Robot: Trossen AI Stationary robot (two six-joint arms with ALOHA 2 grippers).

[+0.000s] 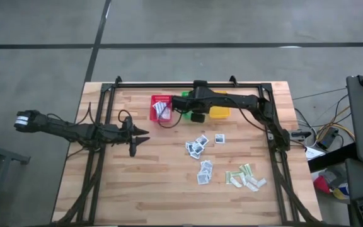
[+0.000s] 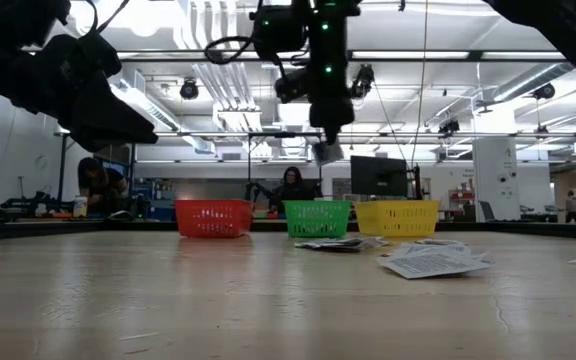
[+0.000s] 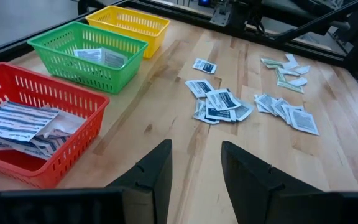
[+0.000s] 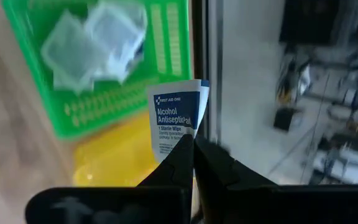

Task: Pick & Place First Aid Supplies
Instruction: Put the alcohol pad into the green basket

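Note:
My right gripper is shut on a small white-blue alcohol wipe packet, held in the air above the green basket, which has several packets in it. In the low view this gripper hangs over the green basket with the packet below its fingers. More square packets and pale green strips lie flat on the table. My left gripper waits open at the table's left, with nothing between its fingers. My right gripper pinches the wipe packet between its two fingertips at one edge. The fingers come from above, slanting down. The packet sticks out beyond the fingertips, lifted clear above the green basket.
The red basket with oblong striped packets, the green basket and the yellow basket stand in a row at the table's far side. A dark frame runs along the table's edges. Bare wood lies at the near left.

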